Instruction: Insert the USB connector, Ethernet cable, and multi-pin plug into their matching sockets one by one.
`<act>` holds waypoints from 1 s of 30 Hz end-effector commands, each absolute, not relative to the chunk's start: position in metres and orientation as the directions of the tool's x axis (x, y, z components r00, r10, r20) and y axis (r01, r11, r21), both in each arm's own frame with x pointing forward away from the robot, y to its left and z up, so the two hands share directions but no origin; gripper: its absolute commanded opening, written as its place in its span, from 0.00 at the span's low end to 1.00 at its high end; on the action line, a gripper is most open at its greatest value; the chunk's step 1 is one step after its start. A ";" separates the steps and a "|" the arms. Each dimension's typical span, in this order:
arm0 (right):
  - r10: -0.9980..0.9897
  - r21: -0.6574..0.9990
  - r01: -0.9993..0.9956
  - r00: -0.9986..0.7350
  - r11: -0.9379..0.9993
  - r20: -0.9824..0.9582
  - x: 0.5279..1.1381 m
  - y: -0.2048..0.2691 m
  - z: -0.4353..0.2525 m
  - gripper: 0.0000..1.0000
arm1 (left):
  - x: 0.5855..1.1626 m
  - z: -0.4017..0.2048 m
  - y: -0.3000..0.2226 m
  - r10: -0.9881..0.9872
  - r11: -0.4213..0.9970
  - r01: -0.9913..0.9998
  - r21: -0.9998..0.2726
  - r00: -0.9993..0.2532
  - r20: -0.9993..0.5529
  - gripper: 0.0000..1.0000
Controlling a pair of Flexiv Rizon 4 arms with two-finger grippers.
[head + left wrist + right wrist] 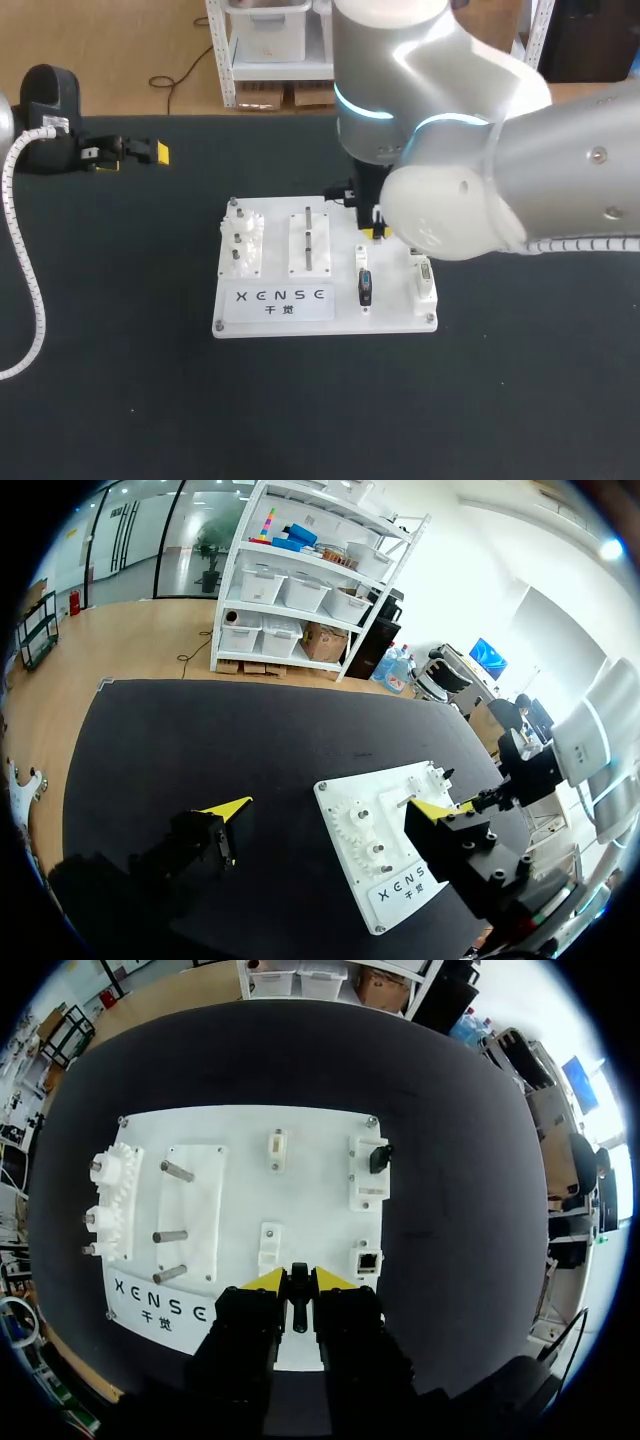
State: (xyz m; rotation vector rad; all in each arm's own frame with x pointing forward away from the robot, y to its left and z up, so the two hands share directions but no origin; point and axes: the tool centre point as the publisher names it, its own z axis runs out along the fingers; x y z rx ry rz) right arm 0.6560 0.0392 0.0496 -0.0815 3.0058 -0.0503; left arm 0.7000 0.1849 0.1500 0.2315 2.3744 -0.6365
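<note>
My right hand (300, 1278) is shut tight on a thin black plug (300, 1312). I cannot tell which plug it is. The hand hangs over the white board (395, 322). Just ahead of the fingers is a small white socket (270, 1245). Beside that is the net socket (368, 1260). Farther ahead, another black plug (379, 1157) sits on a white block (366, 1188) on the board. The gears (108, 1205) and the three pegs (170, 1235) are on the other side of the board. My left hand (130, 152) is open wide and holds nothing. It is over the black table (120, 380), well away from the board.
</note>
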 end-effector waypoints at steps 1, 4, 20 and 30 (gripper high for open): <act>-0.044 -0.028 -0.040 -0.989 0.999 -0.142 0.645 0.021 0.053 0.00 | 0.700 0.150 0.185 0.000 0.866 0.321 -0.383 -0.767 -0.642 1.00; -0.025 -0.032 -0.021 -0.991 0.999 -0.128 0.643 0.010 0.050 0.00 | 0.700 0.150 0.185 0.000 0.866 0.321 -0.383 -0.767 -0.642 1.00; 0.034 -0.043 0.039 -0.994 0.998 -0.108 0.643 -0.019 0.040 0.00 | 0.700 0.150 0.185 0.000 0.866 0.321 -0.383 -0.767 -0.642 1.00; 0.040 -0.047 0.045 -0.994 0.998 -0.103 0.651 -0.019 0.035 0.00 | 0.700 0.150 0.185 0.000 0.866 0.321 -0.383 -0.767 -0.642 1.00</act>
